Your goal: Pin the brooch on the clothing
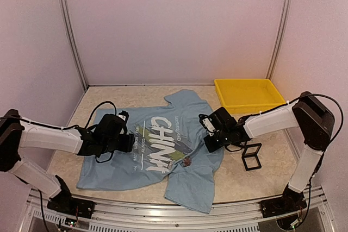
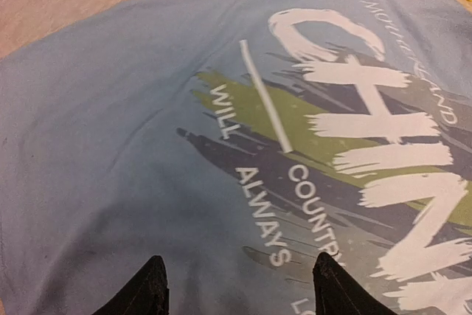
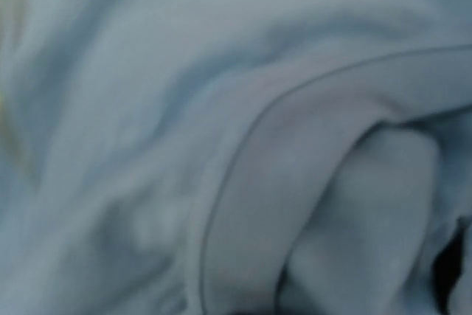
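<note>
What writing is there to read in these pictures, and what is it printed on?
"CHINA": large white letters on the T-shirt chest.
"WILL ALWAYS": small white letters beside it.
"COUNTR": same print, ending unclear.
Small line beyond "CHINA": "MOTHERLAND", faint.
More small letters show, starting "LO".

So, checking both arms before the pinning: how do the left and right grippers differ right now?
The left gripper is open, fingertips apart; the right gripper is shut. The left is above the print on the clothing; the right is near its edge, fabric filling its camera. Both are low over it.
</note>
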`<state>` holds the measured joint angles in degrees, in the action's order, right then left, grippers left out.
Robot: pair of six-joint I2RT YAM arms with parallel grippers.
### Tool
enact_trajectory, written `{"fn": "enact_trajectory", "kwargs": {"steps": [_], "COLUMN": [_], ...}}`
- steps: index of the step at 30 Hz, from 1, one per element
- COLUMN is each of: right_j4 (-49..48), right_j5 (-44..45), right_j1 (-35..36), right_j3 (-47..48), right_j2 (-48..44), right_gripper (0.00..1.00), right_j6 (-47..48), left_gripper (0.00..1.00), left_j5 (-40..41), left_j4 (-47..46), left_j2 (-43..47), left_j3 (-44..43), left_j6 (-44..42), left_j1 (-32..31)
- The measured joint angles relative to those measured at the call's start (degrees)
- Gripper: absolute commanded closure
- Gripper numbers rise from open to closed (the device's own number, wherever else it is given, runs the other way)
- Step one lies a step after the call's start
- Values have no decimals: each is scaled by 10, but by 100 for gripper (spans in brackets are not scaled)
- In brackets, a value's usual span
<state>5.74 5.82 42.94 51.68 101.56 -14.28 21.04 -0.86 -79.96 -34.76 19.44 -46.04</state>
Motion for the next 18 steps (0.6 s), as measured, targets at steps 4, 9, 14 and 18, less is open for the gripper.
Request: {"fn": "enact_trajectory", "kwargs": {"steps": [4,9,14,18], "right_j4": [9,14,23,46], "right_j5": [30,62,85,90], "right_j1": [-9,-37,-62,-68], "right_j3": [36,91,136,166], "right_j2": [29,72,104,117], "right_gripper": [100,100,97,95], "right_j6": [-2,14,54,91], "left_gripper": [36,38,36,37], "left_j5": [-11,-50,-79,-87], "left_j4": [-9,-68,-132,-140], "left_j2": [-41,-110,-178,-230], "left_j3": [14,15,-37,-97], "left_j6": [63,100,104,101], "left_j1": [92,210,272,278]}}
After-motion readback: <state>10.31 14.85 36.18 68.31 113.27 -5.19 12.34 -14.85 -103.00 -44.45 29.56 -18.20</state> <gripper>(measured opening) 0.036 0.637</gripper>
